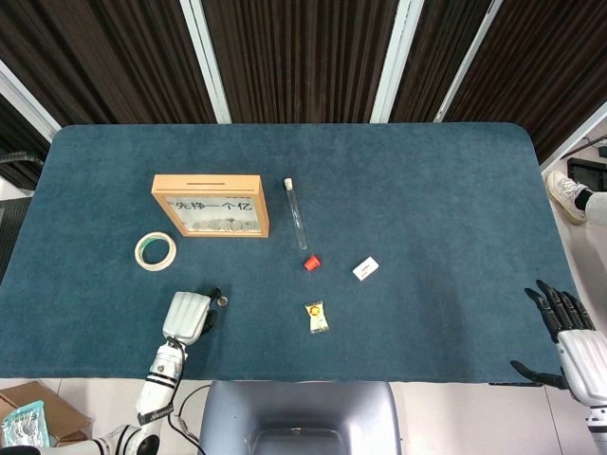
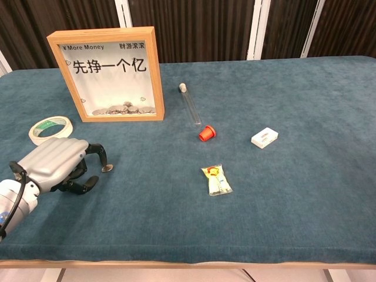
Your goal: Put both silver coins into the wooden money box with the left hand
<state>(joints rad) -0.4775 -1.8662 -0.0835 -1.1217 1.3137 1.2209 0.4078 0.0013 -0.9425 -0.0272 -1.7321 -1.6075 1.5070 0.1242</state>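
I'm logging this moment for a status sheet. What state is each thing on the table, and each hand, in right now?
left hand: curled over the cloth, a fingertip at the silver coin
silver coin: tilted on the table, not lifted
wooden money box: upright, coins piled inside
test tube: lying flat, closed with a white stopper
red cap: beside the tube
tape roll: lying flat
yellow packet: lying flat
white case: lying flat
right hand: fingers spread, holding nothing
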